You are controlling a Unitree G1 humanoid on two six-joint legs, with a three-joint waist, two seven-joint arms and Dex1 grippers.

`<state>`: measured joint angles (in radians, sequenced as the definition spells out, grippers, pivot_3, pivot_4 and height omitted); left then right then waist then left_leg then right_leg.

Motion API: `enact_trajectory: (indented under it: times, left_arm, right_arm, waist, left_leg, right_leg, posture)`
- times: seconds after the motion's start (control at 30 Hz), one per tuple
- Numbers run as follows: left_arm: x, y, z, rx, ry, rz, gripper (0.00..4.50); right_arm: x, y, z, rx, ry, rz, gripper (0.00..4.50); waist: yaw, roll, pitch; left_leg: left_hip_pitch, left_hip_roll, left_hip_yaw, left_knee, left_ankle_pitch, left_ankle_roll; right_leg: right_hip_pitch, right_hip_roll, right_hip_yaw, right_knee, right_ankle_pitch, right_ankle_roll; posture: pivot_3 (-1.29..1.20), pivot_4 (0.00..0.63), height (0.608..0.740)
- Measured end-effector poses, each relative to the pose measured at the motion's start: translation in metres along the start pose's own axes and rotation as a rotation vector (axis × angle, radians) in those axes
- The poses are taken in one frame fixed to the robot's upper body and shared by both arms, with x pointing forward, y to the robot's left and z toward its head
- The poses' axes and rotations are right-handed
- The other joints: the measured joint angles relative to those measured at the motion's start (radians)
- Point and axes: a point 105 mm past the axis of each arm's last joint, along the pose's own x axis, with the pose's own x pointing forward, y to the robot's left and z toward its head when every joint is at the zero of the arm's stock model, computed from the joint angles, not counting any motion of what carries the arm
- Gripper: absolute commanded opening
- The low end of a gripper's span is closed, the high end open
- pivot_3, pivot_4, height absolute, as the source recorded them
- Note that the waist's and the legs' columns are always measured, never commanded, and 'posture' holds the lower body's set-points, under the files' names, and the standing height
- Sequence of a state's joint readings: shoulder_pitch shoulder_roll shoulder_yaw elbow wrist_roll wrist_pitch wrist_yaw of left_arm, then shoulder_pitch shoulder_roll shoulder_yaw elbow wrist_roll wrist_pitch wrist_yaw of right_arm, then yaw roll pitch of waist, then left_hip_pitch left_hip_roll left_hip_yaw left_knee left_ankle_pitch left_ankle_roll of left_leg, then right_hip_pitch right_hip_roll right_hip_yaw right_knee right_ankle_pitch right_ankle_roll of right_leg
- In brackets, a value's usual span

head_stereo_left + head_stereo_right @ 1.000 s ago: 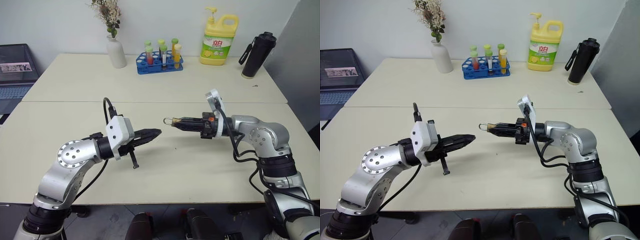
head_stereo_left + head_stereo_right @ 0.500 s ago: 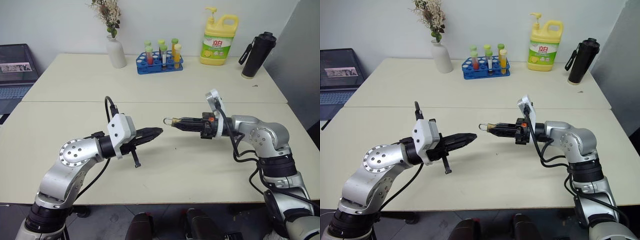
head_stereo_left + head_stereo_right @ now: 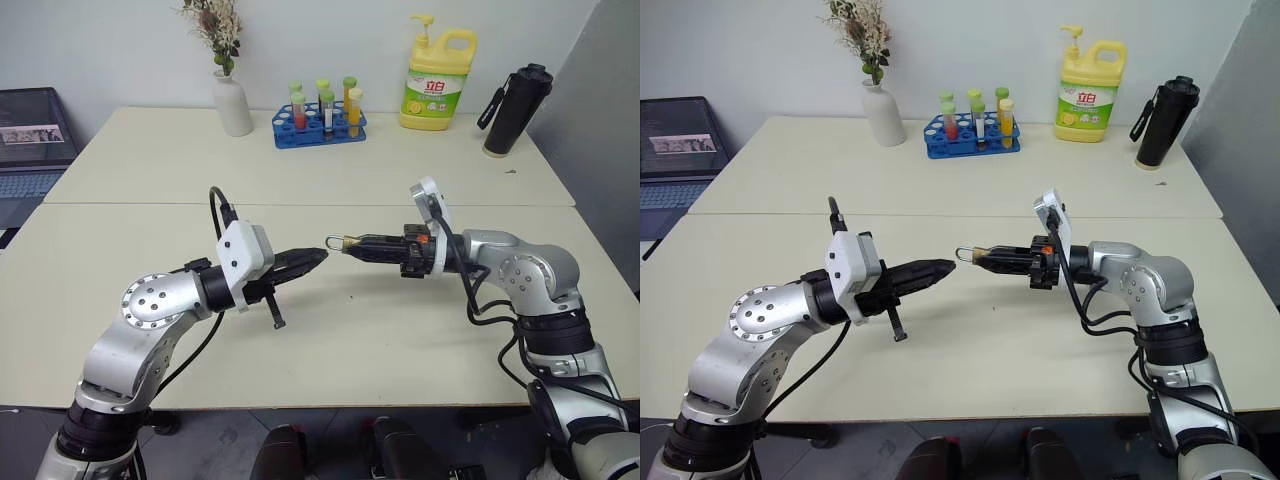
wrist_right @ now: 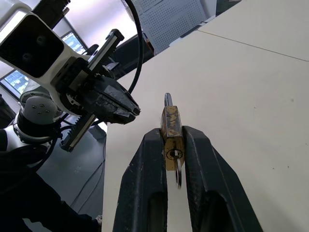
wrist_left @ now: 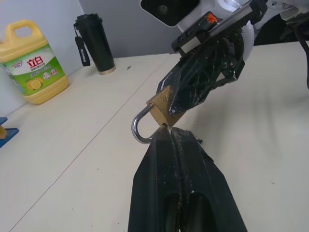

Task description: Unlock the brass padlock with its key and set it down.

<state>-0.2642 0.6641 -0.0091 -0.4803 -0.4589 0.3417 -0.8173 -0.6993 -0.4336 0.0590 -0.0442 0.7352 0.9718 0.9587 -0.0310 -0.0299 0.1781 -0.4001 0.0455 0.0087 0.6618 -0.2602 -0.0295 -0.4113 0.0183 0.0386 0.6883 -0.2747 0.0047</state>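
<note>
While both arms hang level above the near half of the pale counter (image 3: 330, 340), the right gripper (image 3: 352, 243) points toward the robot's left and clamps the brass padlock (image 4: 170, 132) between its two black fingers (image 4: 205, 169), so the lock is held in the air over the counter, not resting on it. Seen from the right wrist, the golden body sits squeezed between the finger pads, with its keyhole face turned toward that camera and something thin and silvery, too small to name, hanging at the keyhole. From the left wrist view the padlock's (image 5: 163, 109) silver shackle (image 5: 140, 130) curves out free past the fingertips, closed at both ends as far as can be told. Facing it, the left gripper (image 3: 318, 258) has its fingers pressed together into a single dark wedge, its tip just beside the padlock and, from the left wrist, seemingly close to touching the lock's lower corner; whether anything is pinched there cannot be told. At the far side stand a white vase (image 3: 232, 103), a blue tube rack (image 3: 320, 125), a yellow detergent jug (image 3: 438, 82) and a black bottle (image 3: 515, 108).
</note>
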Motion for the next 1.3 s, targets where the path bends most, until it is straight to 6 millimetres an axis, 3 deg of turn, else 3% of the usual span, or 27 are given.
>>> enact_trajectory:
  times: [1.3]
  left_arm:
    - [0.0075, -0.0050, -0.0080, 0.031, 0.028, -0.022, 0.00]
  right_arm:
    - [0.0010, 0.0035, -0.0002, 0.010, 0.004, 0.017, 0.14]
  waist:
    - [0.000, 0.000, 0.000]
  left_leg:
    - [0.000, 0.000, 0.000, 0.000, 0.000, 0.000]
  right_leg:
    - [0.000, 0.000, 0.000, 0.000, 0.000, 0.000]
  posture:
    - [0.00, 0.150, 0.740]
